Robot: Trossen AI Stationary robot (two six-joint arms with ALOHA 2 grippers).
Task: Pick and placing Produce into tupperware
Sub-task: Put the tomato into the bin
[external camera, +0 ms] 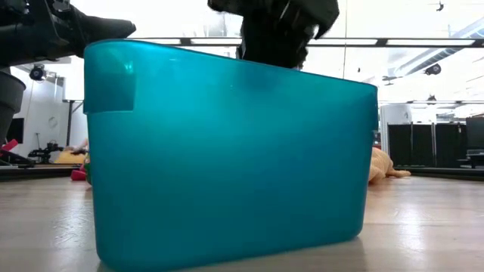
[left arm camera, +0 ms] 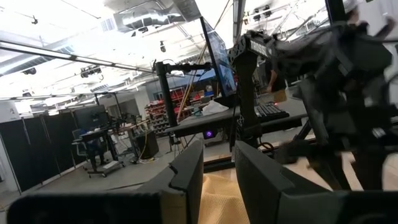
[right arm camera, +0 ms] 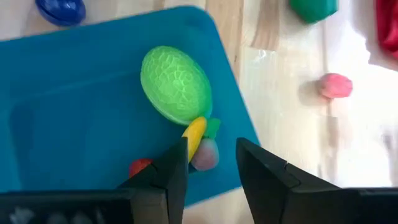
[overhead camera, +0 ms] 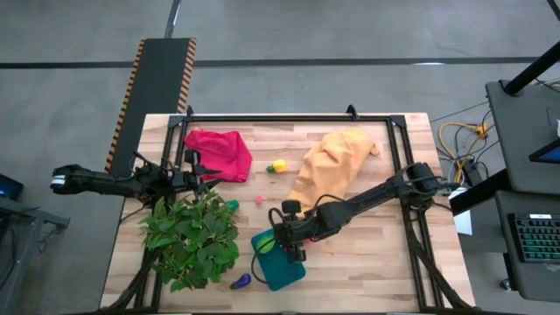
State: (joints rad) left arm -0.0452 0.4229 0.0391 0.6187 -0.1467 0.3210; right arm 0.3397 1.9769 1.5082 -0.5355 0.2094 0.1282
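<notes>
Several produce pieces point(right arm camera: 177, 84) already inside tupperware point(right arm camera: 74, 118); right hand point(right arm camera: 211, 163) spread above it, empty. Pink piece point(right arm camera: 336, 85) beside tupperware: probably light, hard, slick; best pinched across middle. Left hand point(left arm camera: 217, 171) only partly open.

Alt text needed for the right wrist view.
Right gripper, jaws open, hovers over a shallow teal-blue plastic container holding a round light-green netted toy fruit and small yellow and red pieces. A pink piece lies on the wooden table.
</notes>
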